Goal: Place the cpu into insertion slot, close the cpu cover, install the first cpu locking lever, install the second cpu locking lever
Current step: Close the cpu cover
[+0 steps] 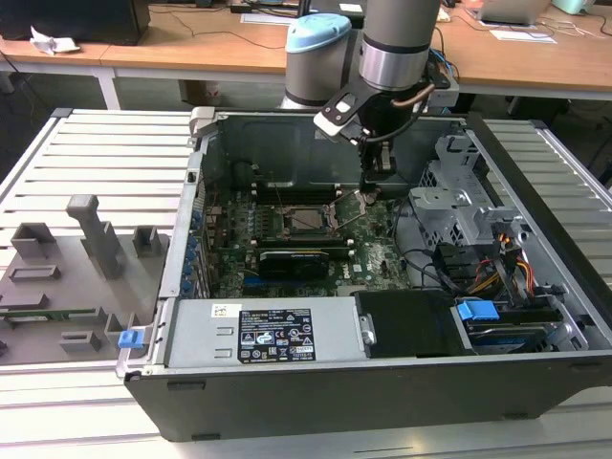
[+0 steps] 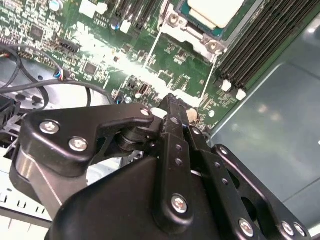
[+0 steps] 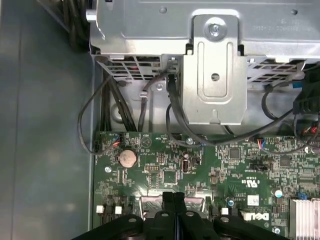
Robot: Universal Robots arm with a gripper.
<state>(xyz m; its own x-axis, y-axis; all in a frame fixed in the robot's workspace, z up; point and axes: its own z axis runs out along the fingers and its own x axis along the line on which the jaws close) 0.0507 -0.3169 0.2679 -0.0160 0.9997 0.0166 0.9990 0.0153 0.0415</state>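
The hand (image 2: 176,104), fingers together, hangs near the pale silvery square cpu (image 2: 214,10).

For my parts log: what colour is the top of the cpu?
The cpu top is pale silvery-grey, seen best in the second wrist view.

Arm (image 1: 394,43) reaching straight down, pincer (image 1: 376,175) vertical, fingertips (image 3: 169,198) pressed together
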